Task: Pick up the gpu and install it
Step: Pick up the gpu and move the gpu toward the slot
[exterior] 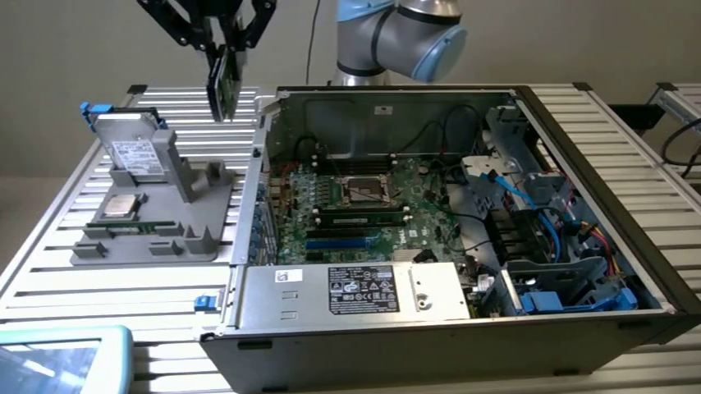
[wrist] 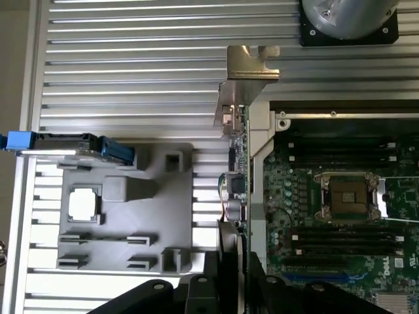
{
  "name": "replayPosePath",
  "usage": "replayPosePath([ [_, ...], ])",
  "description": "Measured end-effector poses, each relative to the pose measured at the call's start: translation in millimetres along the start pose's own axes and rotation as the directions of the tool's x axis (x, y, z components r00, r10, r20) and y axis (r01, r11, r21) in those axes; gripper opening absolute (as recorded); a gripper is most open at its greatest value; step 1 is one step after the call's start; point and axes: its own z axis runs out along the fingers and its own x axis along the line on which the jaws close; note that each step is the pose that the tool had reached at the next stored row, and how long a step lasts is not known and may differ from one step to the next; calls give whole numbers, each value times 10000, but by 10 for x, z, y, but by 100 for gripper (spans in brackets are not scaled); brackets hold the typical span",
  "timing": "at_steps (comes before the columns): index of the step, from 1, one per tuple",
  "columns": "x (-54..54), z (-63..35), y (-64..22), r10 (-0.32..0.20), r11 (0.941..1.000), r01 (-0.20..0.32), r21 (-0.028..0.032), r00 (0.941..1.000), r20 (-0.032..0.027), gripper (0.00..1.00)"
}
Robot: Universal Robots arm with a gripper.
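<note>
a plain pale wall stands behind a table (exterior: 613, 123) of ribbed silvery aluminium slats. on the table lies a large black metal computer case (exterior: 438, 345), its side panel off, showing a green motherboard (exterior: 362, 222) with a square processor socket, black memory slots, blue cables and a silvery power supply box (exterior: 362, 287) with a black label. on the exterior view's left of the case, just beside it, sits a grey plastic parts tray (exterior: 208, 238). a silver hard drive with a white label (exterior: 137, 152) leans upright in the tray, with a square silvery processor chip (exterior: 118, 205) and a long narrow green memory stick (exterior: 137, 226) lying in front of it. behind the case rises a silver and pale blue robot arm (exterior: 395, 33). the black two-fingered gripper (exterior: 225, 49) hangs high above the table, over the gap between the tray and the case's near wall. its fingers are clamped on the gpu (exterior: 223, 86), a thin flat black card with a green circuit-board edge and a silvery metal end, held on edge and clear of the table, the tray and the case. in the wrist view the gripper (wrist: 237, 268) pinches the gpu (wrist: 239, 163) edge-on, the card lined up along the case's wall, with its silvery bracket at the far end from the fingers.
</note>
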Motion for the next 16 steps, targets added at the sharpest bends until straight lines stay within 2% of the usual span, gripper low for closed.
replayPosePath([
  [4,-180,-77,11,3,10000,-3,0,10000,-27,27],
  [13,-585,-122,22,11,10000,-11,2,9999,-112,27],
  [16,-719,-127,23,18,10000,-18,3,9999,-169,27],
])
